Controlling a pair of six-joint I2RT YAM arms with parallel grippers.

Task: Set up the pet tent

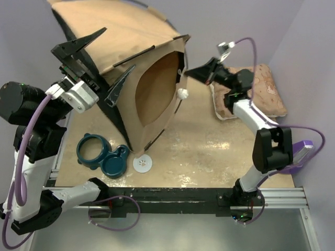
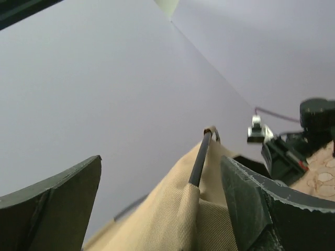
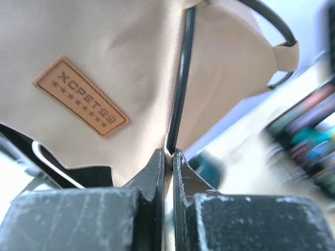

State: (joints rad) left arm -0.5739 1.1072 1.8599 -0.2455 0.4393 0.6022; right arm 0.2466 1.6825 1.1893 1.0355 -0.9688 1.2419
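The pet tent [image 1: 120, 36] is tan canvas with black lining, held up tilted above the table's back left, its arched doorway [image 1: 157, 94] facing the camera and a white pom-pom [image 1: 182, 94] at the doorway's right edge. My left gripper [image 1: 102, 57] is open, its jaws spread on either side of the tent's left part; the left wrist view shows canvas and a black pole [image 2: 200, 159] between the wide jaws. My right gripper [image 1: 189, 71] is shut on the tent's canvas edge at a pole [image 3: 180, 78], beside the brown label patch [image 3: 81, 97].
A beige leaf-patterned pillow [image 1: 267, 89] lies at the back right behind the right arm. A teal double pet bowl [image 1: 102, 154] and a small white disc [image 1: 142, 163] sit near the front left. Purple walls close in the sides.
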